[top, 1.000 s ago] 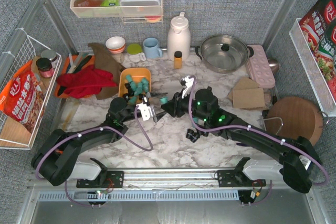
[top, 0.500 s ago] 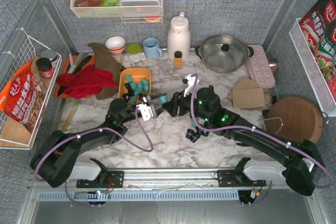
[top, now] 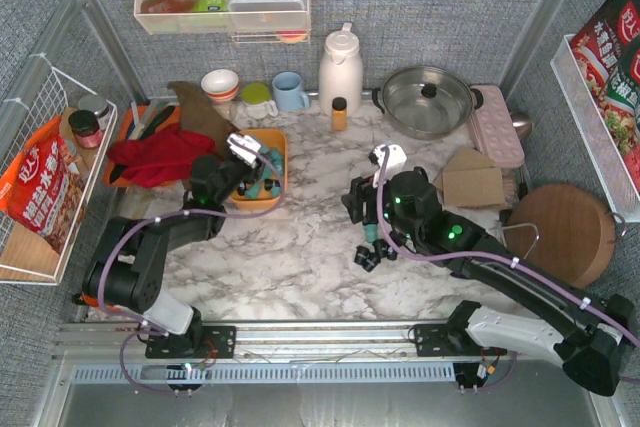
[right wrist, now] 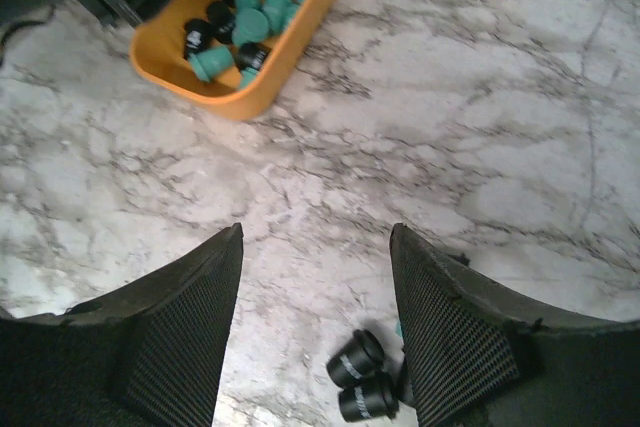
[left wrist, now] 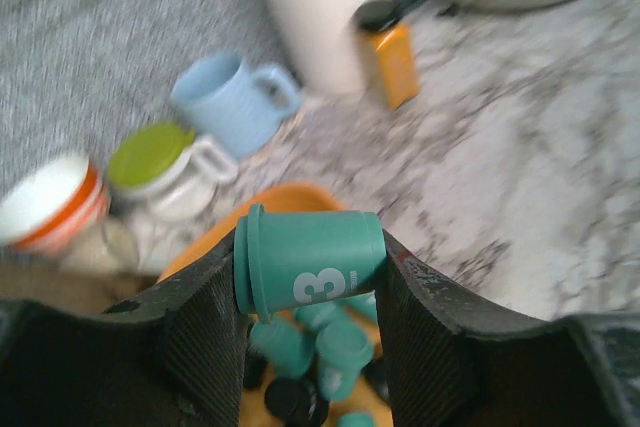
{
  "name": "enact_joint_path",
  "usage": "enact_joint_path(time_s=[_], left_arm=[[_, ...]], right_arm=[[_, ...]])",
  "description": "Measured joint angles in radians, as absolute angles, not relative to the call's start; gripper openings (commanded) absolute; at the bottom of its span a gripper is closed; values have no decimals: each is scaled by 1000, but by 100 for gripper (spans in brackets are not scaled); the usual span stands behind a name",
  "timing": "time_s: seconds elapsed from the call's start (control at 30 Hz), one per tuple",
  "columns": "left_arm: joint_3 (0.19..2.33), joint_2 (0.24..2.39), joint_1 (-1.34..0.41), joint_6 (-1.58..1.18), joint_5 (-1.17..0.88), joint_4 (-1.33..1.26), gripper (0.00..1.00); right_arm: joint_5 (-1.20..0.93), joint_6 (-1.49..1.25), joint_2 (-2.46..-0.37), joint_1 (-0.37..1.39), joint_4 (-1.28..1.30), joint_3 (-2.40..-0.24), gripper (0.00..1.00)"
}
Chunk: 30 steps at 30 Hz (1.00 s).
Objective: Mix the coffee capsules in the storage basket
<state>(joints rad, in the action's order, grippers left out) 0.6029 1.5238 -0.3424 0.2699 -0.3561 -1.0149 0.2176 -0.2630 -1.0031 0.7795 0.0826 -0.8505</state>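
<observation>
The orange storage basket sits left of centre on the marble and holds several teal and black coffee capsules. My left gripper hovers over its far end, shut on a teal capsule marked "3", gripped sideways between the pads. Below it lie the basket's capsules and rim. My right gripper hangs open and empty over the bare marble. In the right wrist view, the right gripper has the basket at upper left. Two loose black capsules lie beside its right finger.
At the back stand a white thermos, blue mug, small orange bottle and steel pot. A red cloth lies left of the basket. Folded cardboard and a round wooden board sit right.
The teal capsule passed from my right gripper to my left one. The left arm carried it back-left over the basket. The right gripper opened and pulled away to the right.
</observation>
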Motion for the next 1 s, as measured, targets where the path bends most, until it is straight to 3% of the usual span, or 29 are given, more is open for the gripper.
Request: enact_joint_path(time_s=[0.13,0.27,0.3,0.57,1.0], left_arm=[[628,1590,-266,219,-323,-978,66],[659,1635,-249,172,-325,-949,97],[668,1645,-245,159,-324,-940,99],[702,1677,-212,63,-309,-893,99],[742,1550,-210,-162,-238,-850,99]], right_arm=[[267,-251,-1008,780,132,-843,65],[305,-237,-1039,779,174,-840,66],[310,-237,-1049,779,182,-838,66],[340,-230,-1175,778,265,-854,65],[393,-340,-1396,775,354,-849,54]])
